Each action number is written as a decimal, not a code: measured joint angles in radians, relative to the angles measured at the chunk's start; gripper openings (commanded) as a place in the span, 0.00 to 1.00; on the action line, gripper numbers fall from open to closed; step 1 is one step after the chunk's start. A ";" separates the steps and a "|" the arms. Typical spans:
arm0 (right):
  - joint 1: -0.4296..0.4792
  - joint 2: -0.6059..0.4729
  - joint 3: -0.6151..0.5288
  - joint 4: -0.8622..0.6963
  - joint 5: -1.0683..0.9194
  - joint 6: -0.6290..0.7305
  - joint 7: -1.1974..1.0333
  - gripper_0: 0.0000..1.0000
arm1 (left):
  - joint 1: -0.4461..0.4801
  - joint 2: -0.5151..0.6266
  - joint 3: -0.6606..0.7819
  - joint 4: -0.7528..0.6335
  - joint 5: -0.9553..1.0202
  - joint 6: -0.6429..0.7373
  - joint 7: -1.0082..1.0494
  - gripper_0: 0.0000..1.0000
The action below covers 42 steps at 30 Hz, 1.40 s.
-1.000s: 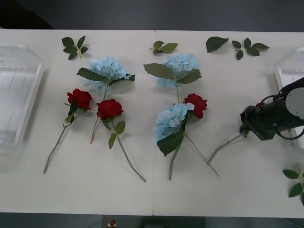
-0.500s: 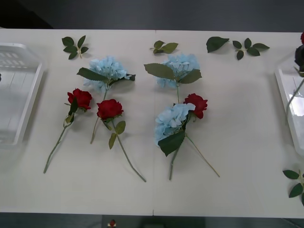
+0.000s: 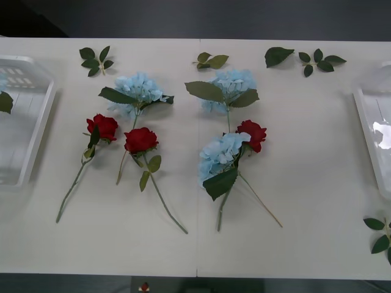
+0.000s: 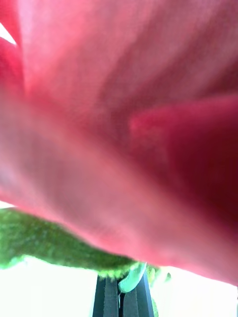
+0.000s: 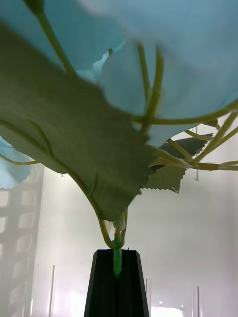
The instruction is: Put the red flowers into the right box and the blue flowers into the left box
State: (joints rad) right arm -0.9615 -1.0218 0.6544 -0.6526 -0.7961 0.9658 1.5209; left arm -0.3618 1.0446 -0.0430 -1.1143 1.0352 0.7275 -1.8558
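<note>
Seen from its wrist, the left gripper (image 5: pixel 117 277) has its black fingers pinched together on the green stem of a blue flower (image 5: pixel 163 64). The stem runs straight out from the fingertips, and the broad leaf and pale petals spread beyond it, close to the camera. Behind the flower are the white floor and slotted wall of the left box (image 5: pixel 20 218).

The right gripper (image 4: pixel 121 297) is likewise clamped on a stem, and the red flower (image 4: pixel 129 124) it holds points away from the fingers, its bloom pressed up near the lens with a green leaf just below it.

From the front, the left box (image 3: pixel 36 131) sits at the table's left edge with a bit of leaf and blue showing at its far left side. The right box (image 3: pixel 366 122) sits at the opposite edge.

Between them on the table (image 3: pixel 305 183) lie three red roses (image 3: pixel 140 140) and three blue hydrangeas (image 3: pixel 221 154), heads toward the far side, stems trailing toward the near edge. Loose leaf sprigs (image 3: pixel 96 60) lie along the far edge and at the near right corner.
</note>
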 measured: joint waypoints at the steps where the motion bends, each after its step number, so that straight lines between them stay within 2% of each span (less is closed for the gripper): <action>1: 0.006 0.011 0.000 0.016 0.022 -0.025 0.000 0.00 | 0.000 0.000 0.000 0.000 0.000 0.000 0.009 0.02; 2: 0.011 0.024 0.000 0.032 0.038 -0.047 0.000 0.00 | 0.000 0.000 0.000 0.000 0.000 0.000 0.017 0.03; 5: 0.016 0.059 0.000 0.088 0.067 -0.093 0.000 0.00 | 0.000 0.000 0.000 0.000 -0.001 0.000 0.023 0.28; 6: 0.016 0.069 0.000 0.104 0.075 -0.101 0.001 0.07 | -0.001 0.000 0.000 0.000 -0.001 0.000 0.023 0.32; 7: 0.016 0.076 0.000 0.116 0.085 -0.105 0.001 0.28 | -0.002 0.000 0.000 0.000 -0.001 0.000 0.023 0.37; 9: 0.016 0.085 0.000 0.126 0.095 -0.104 0.004 0.58 | -0.004 0.000 0.000 0.000 -0.003 0.000 0.023 0.44; 10: 0.016 0.085 0.001 0.126 0.095 -0.104 0.014 0.64 | -0.006 0.000 0.000 0.000 -0.005 0.000 0.023 0.46; 12: 0.016 0.085 0.010 0.125 0.095 -0.104 0.043 0.86 | -0.012 0.000 0.000 0.000 -0.010 0.000 0.023 0.59; 15: 0.016 0.085 0.050 0.123 0.080 -0.104 0.056 1.00 | -0.024 0.000 0.000 0.000 -0.007 0.001 0.023 0.76; 19: 0.016 0.085 0.092 0.111 0.000 -0.094 0.056 1.00 | -0.056 0.000 0.000 -0.034 0.081 0.110 0.023 0.77; 22: 0.016 0.084 0.083 0.068 -0.064 -0.032 0.056 1.00 | -0.067 0.000 0.000 -0.131 0.128 0.171 0.023 0.77; 27: 0.016 0.048 0.050 -0.094 -0.220 0.110 0.054 1.00 | -0.070 -0.002 0.000 -0.284 0.176 0.231 0.043 0.77; 29: 0.015 0.029 0.048 -0.173 -0.288 0.159 0.028 1.00 | -0.071 -0.015 0.000 -0.324 0.173 0.272 0.122 0.77; 32: 0.013 0.012 0.048 -0.303 -0.349 0.220 -0.100 1.00 | -0.071 -0.059 -0.001 -0.386 0.118 0.345 0.256 0.77; 37: 0.012 0.013 0.050 -0.557 -0.354 0.269 -0.192 1.00 | -0.054 -0.121 -0.075 -0.496 -0.014 0.350 0.273 0.78; 42: 0.011 0.031 0.053 -0.756 -0.368 0.319 -0.192 1.00 | 0.059 -0.171 -0.126 -0.634 -0.170 0.319 0.307 0.80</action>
State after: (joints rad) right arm -0.9500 -0.9911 0.7073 -1.4082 -1.1641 1.2851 1.3285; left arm -0.3031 0.8738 -0.1693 -1.7484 0.8656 1.0469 -1.5492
